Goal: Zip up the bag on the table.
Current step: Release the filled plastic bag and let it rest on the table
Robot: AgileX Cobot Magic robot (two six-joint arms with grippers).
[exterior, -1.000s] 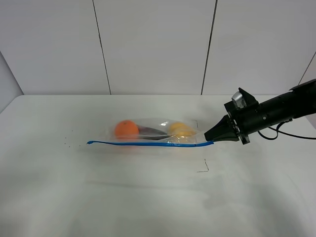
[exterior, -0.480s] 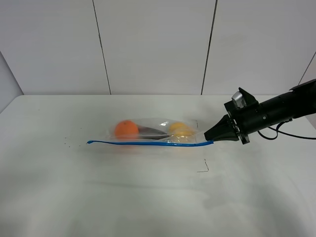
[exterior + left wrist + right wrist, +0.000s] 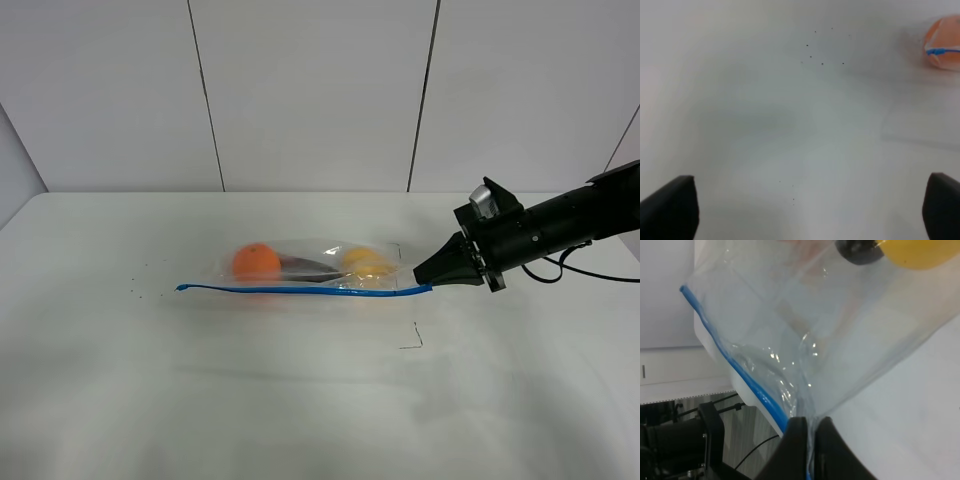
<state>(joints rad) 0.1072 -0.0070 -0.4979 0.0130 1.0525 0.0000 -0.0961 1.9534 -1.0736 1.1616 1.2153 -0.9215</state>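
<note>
Exterior high view: the zip bag (image 3: 310, 272) is near the middle of the white desk (image 3: 300, 400), its right end held up off it, its blue zipper strip (image 3: 300, 290) along the edge nearer the camera. An orange (image 3: 256, 262), a dark eggplant (image 3: 305, 266) and a yellow pear (image 3: 364, 264) show through the plastic. My right fingers (image 3: 432, 281) come in from the right side and meet the right end of the zipper strip, where they are pinched on the bag's corner.

Left wrist view: my left fingers (image 3: 800, 210) are spread wide, only the two dark tips at the frame's corners, over bare desk. The orange end of the bag sits well apart from them, beyond a few dark specks (image 3: 822, 47).

Right wrist view: my right fingers (image 3: 807, 440) are pressed together with the clear film and blue strip caught between them; the pear shows at the far end.
</note>
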